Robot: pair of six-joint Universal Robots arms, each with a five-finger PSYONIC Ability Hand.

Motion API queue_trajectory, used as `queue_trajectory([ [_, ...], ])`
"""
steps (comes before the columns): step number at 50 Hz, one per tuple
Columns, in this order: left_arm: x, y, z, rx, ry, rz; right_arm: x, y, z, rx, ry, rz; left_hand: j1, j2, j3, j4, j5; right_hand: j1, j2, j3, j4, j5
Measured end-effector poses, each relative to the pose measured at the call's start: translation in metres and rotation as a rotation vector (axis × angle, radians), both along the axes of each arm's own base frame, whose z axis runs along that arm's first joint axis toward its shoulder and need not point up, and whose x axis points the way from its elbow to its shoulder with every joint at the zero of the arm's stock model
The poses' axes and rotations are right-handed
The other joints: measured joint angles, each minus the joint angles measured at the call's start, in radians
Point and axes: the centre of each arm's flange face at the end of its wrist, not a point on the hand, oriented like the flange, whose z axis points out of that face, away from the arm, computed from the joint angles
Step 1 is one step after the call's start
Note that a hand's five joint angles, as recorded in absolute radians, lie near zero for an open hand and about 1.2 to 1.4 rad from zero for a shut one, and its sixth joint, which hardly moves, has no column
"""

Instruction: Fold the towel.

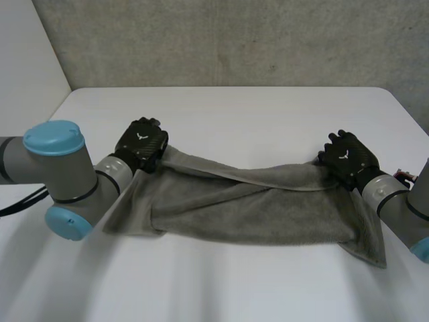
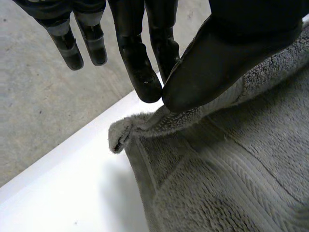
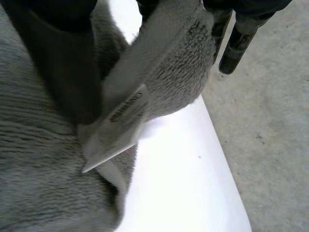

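Left hand [image 1: 141, 144] and right hand [image 1: 348, 157] pinch towel [image 1: 255, 201] corners.

Grey towel [image 1: 255, 201] with white label [image 3: 118, 128], white table [image 1: 268, 114], black left hand [image 1: 141, 144], black right hand [image 1: 348, 157].

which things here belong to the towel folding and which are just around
Job: towel; left hand pinching one corner; right hand gripping the other end.
Just around: white table underneath; grey floor beyond it.
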Motion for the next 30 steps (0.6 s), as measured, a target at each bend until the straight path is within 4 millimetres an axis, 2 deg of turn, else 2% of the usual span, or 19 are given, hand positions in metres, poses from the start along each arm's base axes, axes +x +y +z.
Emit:
queue_trajectory([
  [2,0.001,0.0,0.003,0.002,0.011,0.004,0.0,-0.004,-0.001,-0.006,-0.002,-0.009,0.0,0.0,0.0,0.0,0.0,0.159,0.164,0.0,0.0,0.145],
  [4,0.002,0.0,0.007,0.003,0.026,0.01,-0.001,-0.008,-0.001,-0.01,-0.008,-0.023,0.0,0.0,0.0,0.0,0.0,0.392,0.388,0.0,0.0,0.386],
  [6,0.004,-0.001,0.01,0.003,0.037,0.015,-0.001,-0.011,0.001,-0.009,-0.019,-0.036,0.0,0.0,0.0,0.0,0.0,0.524,0.5,0.0,0.0,0.517],
  [9,0.006,-0.002,0.016,-0.003,0.052,0.024,-0.002,-0.015,0.01,-0.003,-0.062,-0.059,0.0,0.0,0.0,0.0,0.0,0.531,0.506,0.0,0.0,0.541],
  [13,0.012,-0.006,0.029,-0.016,0.08,0.042,-0.005,-0.018,0.041,0.014,-0.207,-0.097,0.0,0.0,0.0,0.0,0.0,0.531,0.506,0.0,0.0,0.541],
  [16,0.019,-0.008,0.044,-0.028,0.122,0.064,-0.013,-0.02,0.08,0.053,-0.41,-0.131,0.0,0.0,0.0,0.0,0.003,0.531,0.506,0.0,0.0,0.541],
  [19,0.025,-0.01,0.055,-0.036,0.158,0.08,-0.02,-0.02,0.101,0.114,-0.559,-0.152,0.004,0.0,0.0,0.0,0.009,0.531,0.506,0.0,0.0,0.541],
  [22,0.03,-0.012,0.063,-0.038,0.185,0.094,-0.023,-0.02,0.104,0.172,-0.62,-0.166,0.006,0.0,0.0,0.0,0.009,0.531,0.506,0.0,0.0,0.541],
  [26,0.035,-0.014,0.065,-0.036,0.202,0.108,-0.025,-0.019,0.09,0.225,-0.589,-0.184,0.006,0.0,0.0,0.0,0.009,0.513,0.488,0.0,0.0,0.521],
  [30,0.038,-0.017,0.062,-0.025,0.205,0.116,-0.025,-0.014,0.066,0.263,-0.47,-0.192,0.006,0.0,0.0,0.0,0.009,0.119,0.09,0.0,0.0,0.128],
])
